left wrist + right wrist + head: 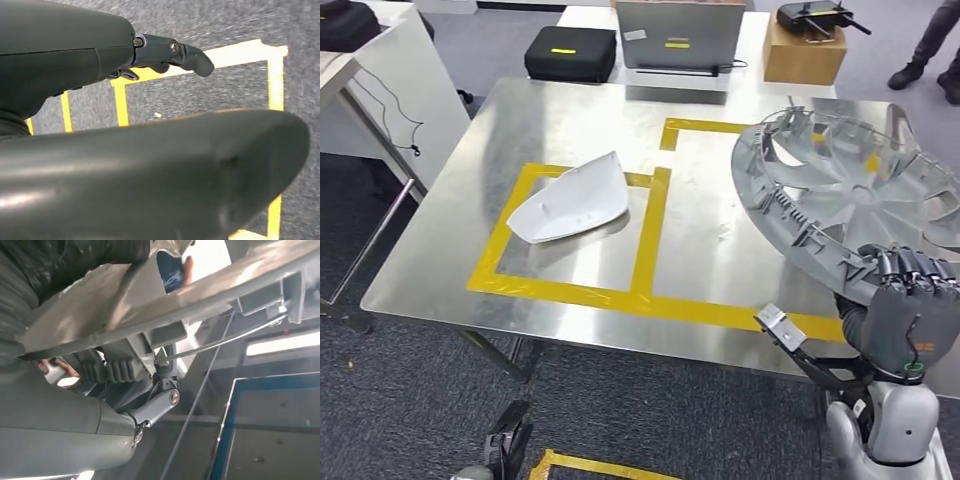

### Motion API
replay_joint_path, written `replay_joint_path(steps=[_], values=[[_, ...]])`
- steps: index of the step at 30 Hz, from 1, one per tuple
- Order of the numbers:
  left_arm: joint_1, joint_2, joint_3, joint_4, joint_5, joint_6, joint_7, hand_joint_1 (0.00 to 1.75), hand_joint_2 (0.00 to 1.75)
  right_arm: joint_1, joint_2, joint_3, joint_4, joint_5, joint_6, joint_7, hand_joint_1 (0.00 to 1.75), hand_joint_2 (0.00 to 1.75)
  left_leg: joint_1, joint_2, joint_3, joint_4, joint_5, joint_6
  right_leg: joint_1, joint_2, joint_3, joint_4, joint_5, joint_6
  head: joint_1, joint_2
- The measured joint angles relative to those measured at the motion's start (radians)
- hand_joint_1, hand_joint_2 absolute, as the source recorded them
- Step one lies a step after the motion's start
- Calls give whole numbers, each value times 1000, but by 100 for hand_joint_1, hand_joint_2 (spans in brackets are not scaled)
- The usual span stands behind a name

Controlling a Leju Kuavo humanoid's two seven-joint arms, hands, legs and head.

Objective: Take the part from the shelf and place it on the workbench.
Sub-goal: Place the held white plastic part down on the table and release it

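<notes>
The right robot hand (905,305) grips the near rim of the grey wheel cover (848,195), which hangs tilted over the right-hand taped square of the metal surface (456,230), its disc reaching away from the hand. Open room lies beneath it; a white shell (573,200) fills the left square (well apart). The left robot hand (170,52) hangs by the floor, holding nothing, fingers apart.

**My workbench and what sits on it**

Before me stands the metal workbench (471,200), its shiny top marked with yellow tape (652,230) into two rectangles side by side. A white curved cover (573,200) lies flat inside the one on my left. Under the bench is grey carpet (395,400), with more yellow tape by my feet.
</notes>
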Motion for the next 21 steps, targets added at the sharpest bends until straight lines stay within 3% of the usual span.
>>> replay_joint_path(steps=[3, 5, 7, 9, 11, 13, 15, 17, 19, 21], values=[[1, 0, 0, 0, 0, 0, 0, 0, 0, -2, 0, -2, 3, 0, 0, 1, 175, 175, 8, -92, -62, 147, -82, -6, -3, 40, 2, -1, 3, -16, -7, 0], [5, 0, 0, 1, -1, 0, 0, 0, 0, -1, 1, -2, 5, 0, 0, 0, 175, 175, 8, -107, -116, 255, -123, -5, -1, 66, 2, -1, 3, -20, -9, 0], [7, 0, 0, 2, -1, 0, 0, 0, 0, -1, 1, -2, 6, 0, 0, 0, 175, 175, 7, -111, -136, 280, -109, 1, 2, 94, 3, -1, 3, -20, -9, 0], [6, 0, 0, 2, -1, 0, 0, 0, 0, -1, 1, -2, 7, 0, 0, 0, 175, 175, 3, -128, -106, 192, -37, 16, 5, 127, 7, -1, 3, -20, -9, 0], [6, 3, 0, 2, -1, 0, 0, 0, 0, -1, 1, -2, 8, 0, 0, 0, 175, 175, 4, -190, -55, 64, 24, 35, 4, 156, 6, 0, 4, -17, -6, 0], [6, 6, -1, 3, -1, 0, 1, 0, 0, -1, 1, -3, 10, 0, 0, 0, 175, 175, 3, -229, -32, 9, 35, 43, -4, 182, -3, 0, 9, -6, -8, 0], [4, 4, 0, 3, -1, 0, 2, 0, 0, 1, 1, -3, 10, 0, 0, 0, 175, 175, 2, -207, -25, -7, 38, 42, -10, 201, -12, -5, 14, 8, -13, 0], [1, 2, 0, 3, -1, 1, 2, 0, 0, 1, 0, -4, 11, 0, 0, 0, 175, 175, 6, -176, -14, -26, 45, 43, -5, 152, -29, 18, -4, 19, -8, 0], [1, 1, 0, 3, -1, 1, 2, 0, 0, -1, 1, -2, 12, 0, 0, 0, 175, 175, 8, -143, -9, -34, 48, 46, -1, 77, -79, 116, -58, 29, -2, 0], [4, 0, 0, 4, -1, 1, 2, 0, 0, -1, 2, -1, 13, 0, 0, -1, 175, 175, 8, -110, -9, -34, 46, 47, -6, 53, -135, 230, -100, 39, 0, 0]])
